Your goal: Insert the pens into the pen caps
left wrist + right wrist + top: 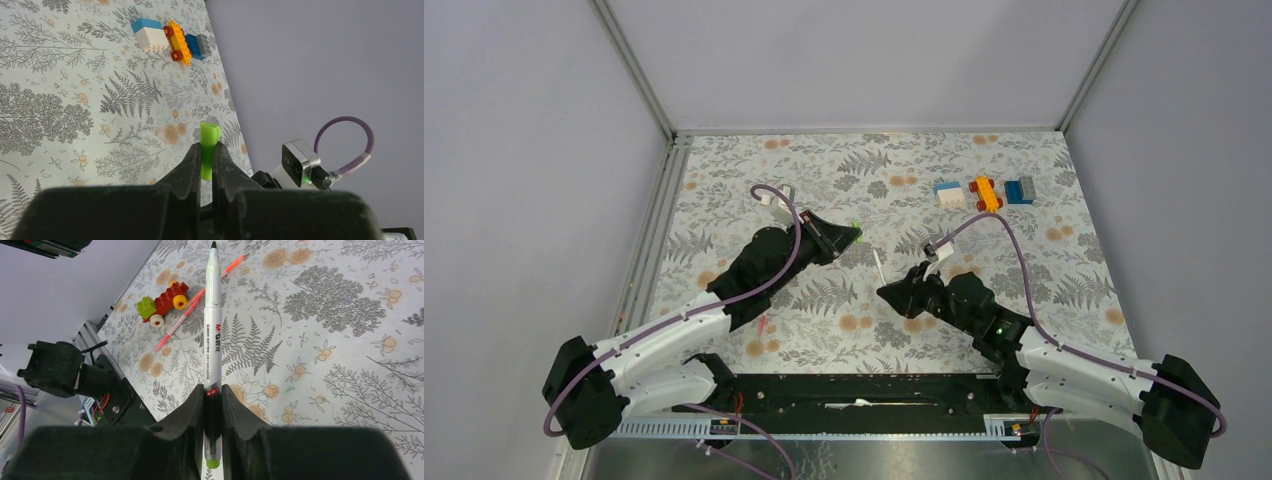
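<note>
My left gripper [207, 150] is shut on a bright green pen cap [209, 145] and holds it above the mat; the cap sticks out past the fingertips. In the top view the gripper [854, 235] and cap [856, 228] are near the centre. My right gripper [213, 392] is shut on the white pen [213, 330] near its green rear end, with the tip pointing away. In the top view this pen [878, 265] points up toward the left gripper, a short gap apart. Two pink pens [187, 310] lie on the mat beyond it. A pale pink short tube [161, 132] lies on the mat.
A white-blue block [950, 193], an orange toy car [986, 193] and a blue block [1020, 190] stand at the back right. A red, yellow and green toy car [162, 302] sits by the pink pens. Walls close in the patterned mat [1024, 260].
</note>
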{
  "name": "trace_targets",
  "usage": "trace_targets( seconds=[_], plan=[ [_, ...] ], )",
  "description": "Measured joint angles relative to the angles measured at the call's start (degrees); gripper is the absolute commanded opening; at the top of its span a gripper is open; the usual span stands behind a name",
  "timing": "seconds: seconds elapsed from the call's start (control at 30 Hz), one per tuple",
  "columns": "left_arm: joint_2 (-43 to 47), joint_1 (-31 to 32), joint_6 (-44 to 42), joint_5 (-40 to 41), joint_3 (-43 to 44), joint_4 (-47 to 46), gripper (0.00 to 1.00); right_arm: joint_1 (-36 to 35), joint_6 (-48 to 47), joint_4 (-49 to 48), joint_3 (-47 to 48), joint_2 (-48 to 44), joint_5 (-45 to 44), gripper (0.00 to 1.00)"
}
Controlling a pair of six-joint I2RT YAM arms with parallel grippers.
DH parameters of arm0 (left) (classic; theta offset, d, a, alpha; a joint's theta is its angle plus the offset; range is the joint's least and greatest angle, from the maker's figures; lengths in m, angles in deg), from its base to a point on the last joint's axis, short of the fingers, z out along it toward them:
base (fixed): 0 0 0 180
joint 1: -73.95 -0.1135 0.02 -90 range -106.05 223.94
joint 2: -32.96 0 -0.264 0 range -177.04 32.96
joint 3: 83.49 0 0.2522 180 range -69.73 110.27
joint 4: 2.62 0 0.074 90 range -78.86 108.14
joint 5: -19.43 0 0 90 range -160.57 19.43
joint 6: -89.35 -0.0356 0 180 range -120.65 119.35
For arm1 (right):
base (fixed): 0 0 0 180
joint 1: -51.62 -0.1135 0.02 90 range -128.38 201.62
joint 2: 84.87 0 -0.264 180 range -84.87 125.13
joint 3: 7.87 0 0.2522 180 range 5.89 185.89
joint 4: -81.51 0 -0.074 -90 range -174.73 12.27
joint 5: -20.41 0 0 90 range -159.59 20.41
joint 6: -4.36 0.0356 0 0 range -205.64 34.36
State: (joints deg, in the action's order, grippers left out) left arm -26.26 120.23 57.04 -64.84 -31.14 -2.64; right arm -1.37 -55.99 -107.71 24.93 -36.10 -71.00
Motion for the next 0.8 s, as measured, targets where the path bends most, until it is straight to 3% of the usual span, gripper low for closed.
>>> trace_targets(
  seconds=[0.8],
  plan=[
    [0.0,-0.5,0.9,-0.7,-1.4,-1.4,0.00,0.0,0.0,-0.7,3.6,3.7,5.6,0.00]
  ],
)
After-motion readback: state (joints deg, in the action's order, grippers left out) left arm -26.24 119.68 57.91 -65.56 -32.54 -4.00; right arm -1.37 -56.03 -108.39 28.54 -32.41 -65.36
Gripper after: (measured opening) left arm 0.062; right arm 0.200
